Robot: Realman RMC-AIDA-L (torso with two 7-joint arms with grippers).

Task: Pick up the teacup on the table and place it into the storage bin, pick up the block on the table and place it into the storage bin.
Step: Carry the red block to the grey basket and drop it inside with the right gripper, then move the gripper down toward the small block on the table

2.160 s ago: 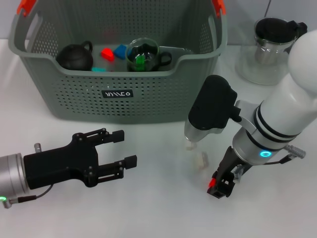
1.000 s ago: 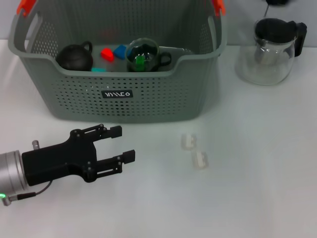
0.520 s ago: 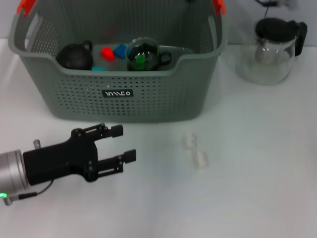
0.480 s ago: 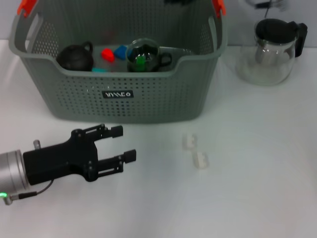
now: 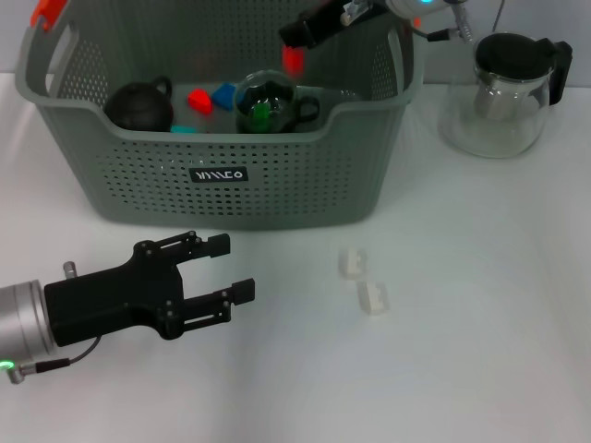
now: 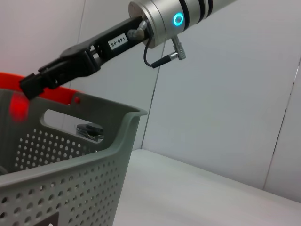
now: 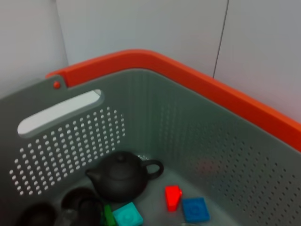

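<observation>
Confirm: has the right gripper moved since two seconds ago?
Yes. The right gripper left the table near the white pieces and now hangs above the storage bin, a red block just beneath it.

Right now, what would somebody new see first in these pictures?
Probably the big grey-green storage bin at the back of the table, with a black teapot and bright blocks inside. Over its inside the right hand hangs beside a falling red block. The left hand waits open in front.
</observation>
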